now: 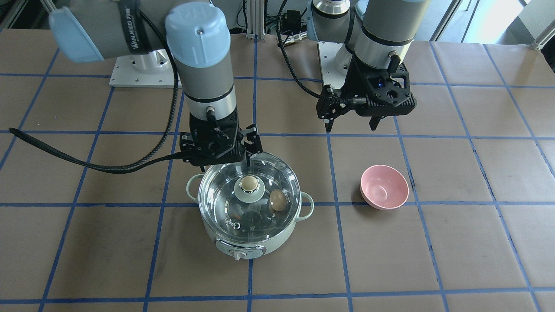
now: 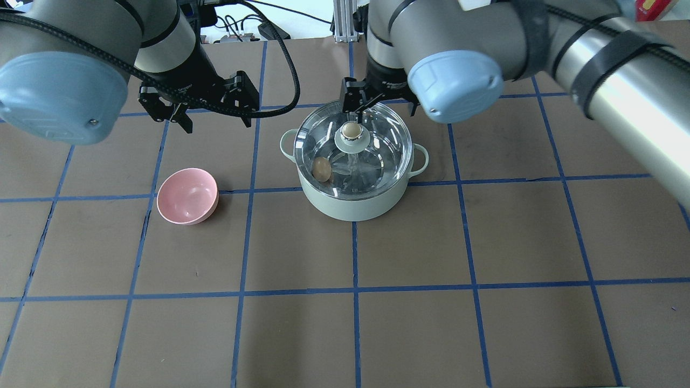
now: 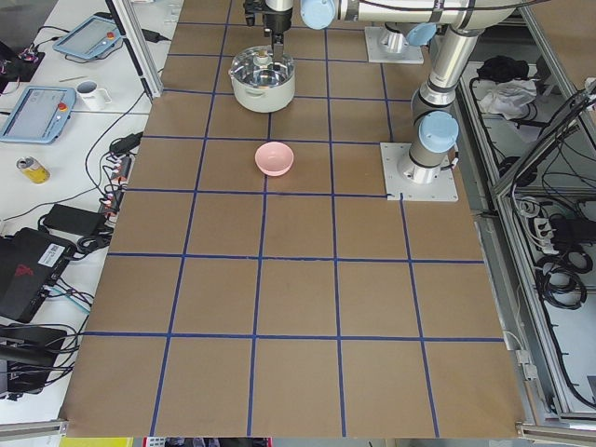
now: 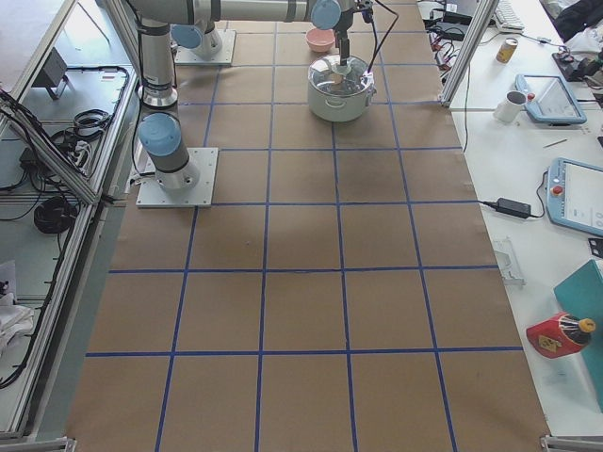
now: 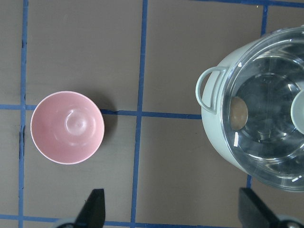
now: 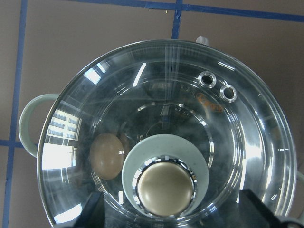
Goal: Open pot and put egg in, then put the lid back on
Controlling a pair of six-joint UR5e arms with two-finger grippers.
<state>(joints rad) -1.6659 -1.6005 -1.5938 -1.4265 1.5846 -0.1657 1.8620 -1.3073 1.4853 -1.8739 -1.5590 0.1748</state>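
Pale mint-green round electric pot [image 2: 350, 207] is seen directly under the right end effector [image 6: 175, 216], whose fingers are spread wide with nothing gripped. Round beige knob [image 6: 165, 190] of the clear glass lid [image 6: 247, 142] is framed between those fingers; contact cannot be told. The lid is seated on the pot rim. Small light-brown egg [image 6: 107, 156] is seen inside the pot, beside the knob base. Left end effector [image 5: 174, 211] is spread wide and empty above the brown gridded counter [image 5: 180, 57], between the pot and a pink round bowl [image 5: 67, 127].
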